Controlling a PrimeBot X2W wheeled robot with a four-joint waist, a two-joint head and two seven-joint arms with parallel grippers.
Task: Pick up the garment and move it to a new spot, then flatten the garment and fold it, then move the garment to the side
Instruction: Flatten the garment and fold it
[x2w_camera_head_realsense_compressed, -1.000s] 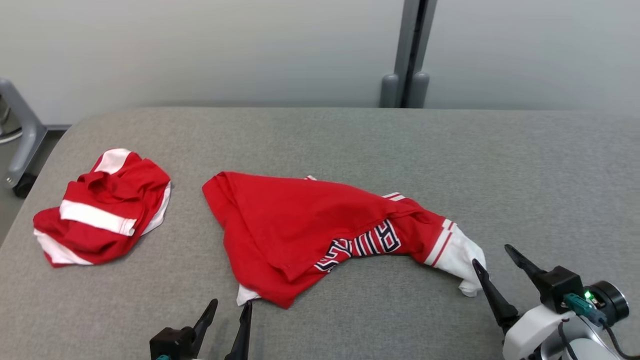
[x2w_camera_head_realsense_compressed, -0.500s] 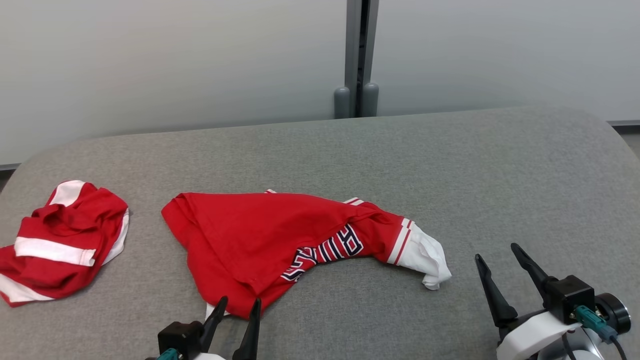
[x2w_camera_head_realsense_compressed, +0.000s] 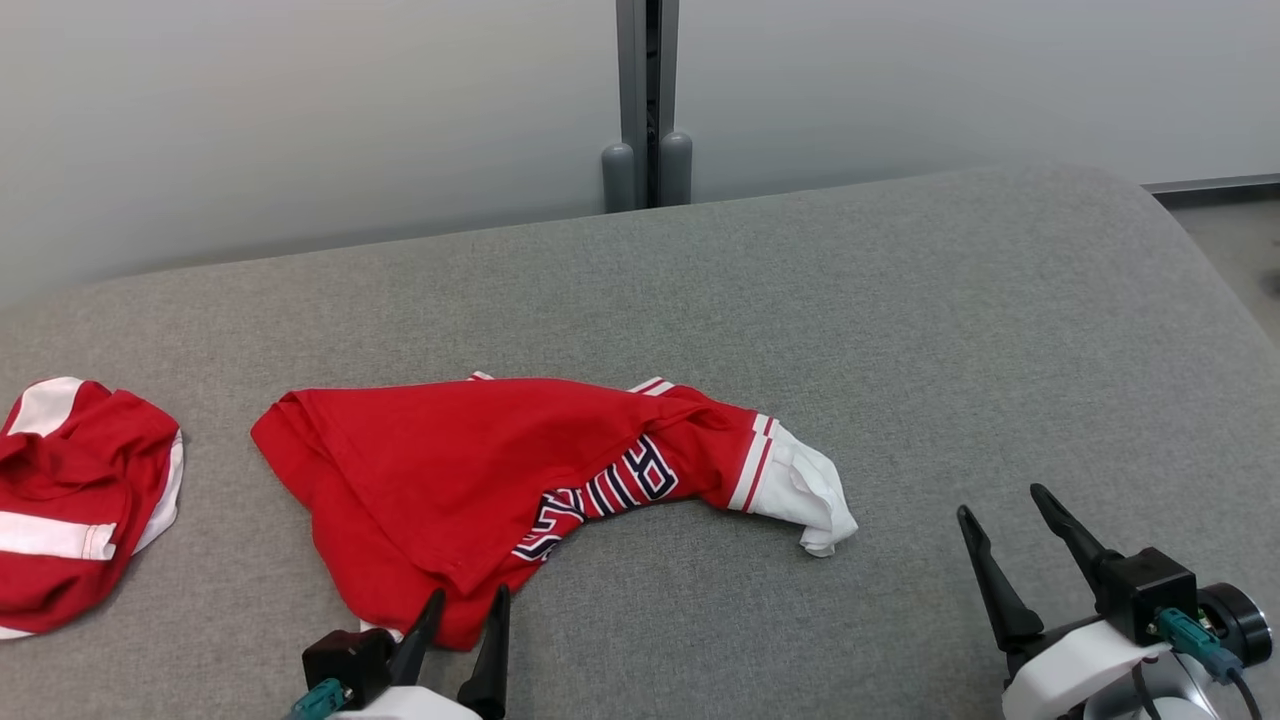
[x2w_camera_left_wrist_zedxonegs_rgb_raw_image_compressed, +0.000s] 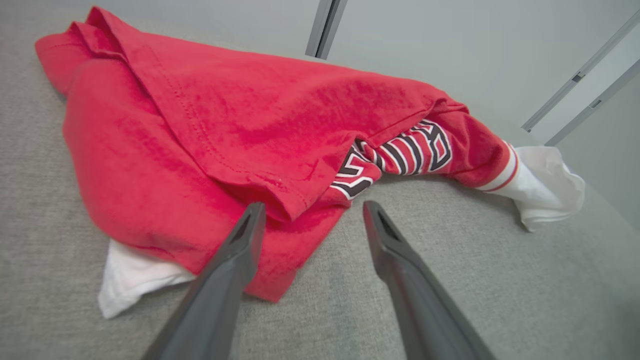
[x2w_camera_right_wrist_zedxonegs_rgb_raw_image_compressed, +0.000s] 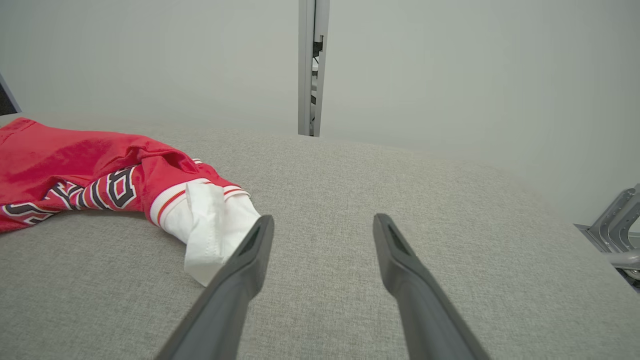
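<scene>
Lying crumpled at far L of the grey table (x2w_camera_head_realsense_compressed: 900, 300) is a 2nd red garment (x2w_camera_head_realsense_compressed: 80, 500). Next, L gripper (x2w_camera_head_realsense_compressed: 470, 595): jaws wide apart, tips at near hem of the red jersey (x2w_camera_head_realsense_compressed: 450, 470) mid-table, gripping nothing; contact unclear. R gripper (x2w_camera_head_realsense_compressed: 1000, 502): also wide open, empty, off to R of the white sleeve (x2w_camera_head_realsense_compressed: 805, 490).

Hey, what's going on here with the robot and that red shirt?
A two-armed robot is working on a red shirt that lies crumpled on the grey table, not yet flattened. Its left gripper is open at the shirt's near edge. Its right gripper is open over bare table, apart from the white sleeve. Neither holds anything. A second garment, red and white, lies bunched at the robot's far left.
</scene>
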